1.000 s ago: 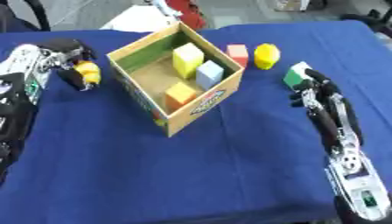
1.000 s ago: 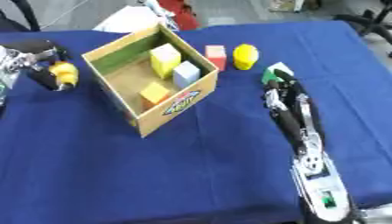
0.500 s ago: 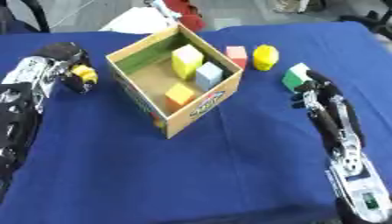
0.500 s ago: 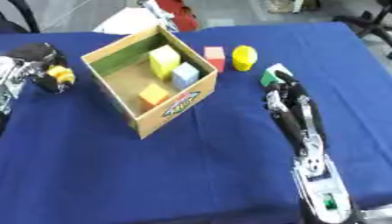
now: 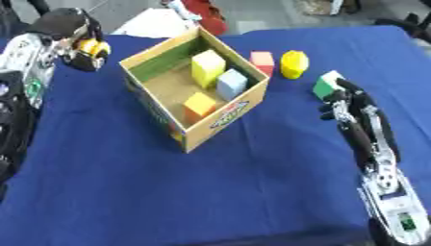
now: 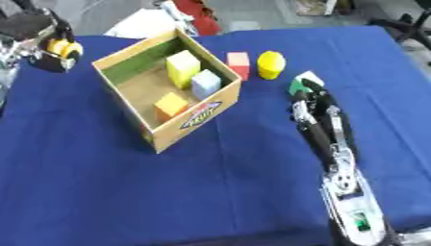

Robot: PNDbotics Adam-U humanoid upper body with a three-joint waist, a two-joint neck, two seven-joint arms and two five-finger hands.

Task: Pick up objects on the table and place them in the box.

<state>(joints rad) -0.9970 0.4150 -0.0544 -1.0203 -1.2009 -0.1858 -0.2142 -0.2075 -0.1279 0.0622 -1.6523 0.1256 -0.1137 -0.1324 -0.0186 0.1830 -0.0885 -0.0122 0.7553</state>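
An open cardboard box (image 5: 147,65) stands on the blue table and holds a pale yellow block (image 5: 208,67), a light blue block (image 5: 232,83) and an orange-yellow block (image 5: 199,102). At the far left my left hand (image 5: 69,36) is curled round a yellow object (image 5: 91,46), raised beside the box's left corner. My right hand (image 5: 352,99) is held above the table at the right with its fingers beside a green and white block (image 5: 326,85). A pink block (image 5: 262,60) and a yellow block (image 5: 294,64) sit on the cloth behind the box's right side.
The blue cloth (image 5: 252,182) runs to the table's far edge, where white paper (image 5: 158,22) and a red thing (image 5: 202,8) lie. Open cloth lies in front of the box.
My left hand has lifted the yellow object up. The right hand has stayed at the green block. The view has shifted a little.
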